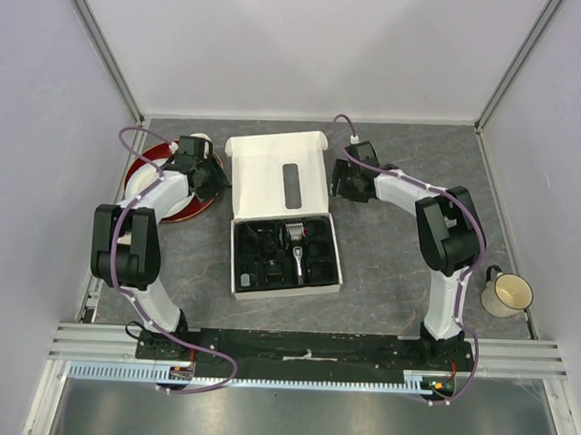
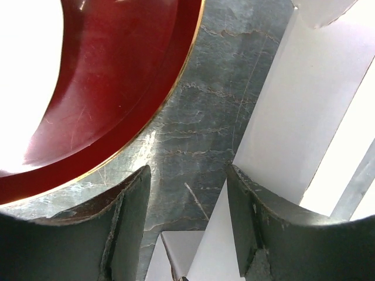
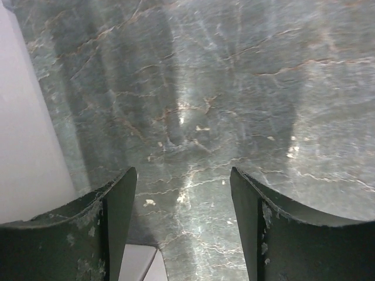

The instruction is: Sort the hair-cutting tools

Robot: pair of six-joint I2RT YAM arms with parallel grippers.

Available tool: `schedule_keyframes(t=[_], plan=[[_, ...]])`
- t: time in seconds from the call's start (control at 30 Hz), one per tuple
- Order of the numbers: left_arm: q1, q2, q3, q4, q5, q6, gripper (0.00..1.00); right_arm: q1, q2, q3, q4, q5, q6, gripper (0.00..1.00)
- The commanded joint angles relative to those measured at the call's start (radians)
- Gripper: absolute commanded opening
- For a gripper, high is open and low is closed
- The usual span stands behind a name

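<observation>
Early going. Spotting clipper [image 1: 296, 254] and combs [image 1: 265, 251] lodged in the box [image 1: 273, 169] tray, nothing sorted out. Gripping nothing: left jaws half open above desk [image 3: 234, 88] between plate [image 2: 117, 88] and box, right jaws wide above desk beside lid.

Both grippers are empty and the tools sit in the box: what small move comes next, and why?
Likely straighten the open box with the grippers on either side of the lid. The right one is open and empty over bare table beside the lid; the left gripper, also open, hangs by the red plate, on the lid's other side.
</observation>
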Motion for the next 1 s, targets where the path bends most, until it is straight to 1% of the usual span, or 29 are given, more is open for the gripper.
schedule_keyframes(t=[0.0, 0.13, 0.43, 0.63, 0.97], plan=[[0.000, 0.005, 0.000, 0.045, 0.116, 0.019, 0.62, -0.014, 0.007, 0.018, 0.074, -0.252, 0.018, 0.72], [0.002, -0.036, -0.012, 0.057, 0.137, 0.016, 0.62, -0.020, -0.044, -0.028, 0.126, -0.289, 0.045, 0.72], [0.005, -0.179, -0.052, 0.070, 0.183, 0.021, 0.62, -0.049, -0.157, -0.117, 0.175, -0.331, 0.098, 0.72], [0.012, -0.211, -0.069, 0.053, 0.218, 0.030, 0.63, -0.060, -0.225, -0.172, 0.213, -0.388, 0.121, 0.72], [0.022, -0.331, -0.150, 0.045, 0.237, 0.024, 0.63, -0.066, -0.353, -0.279, 0.246, -0.407, 0.157, 0.72]])
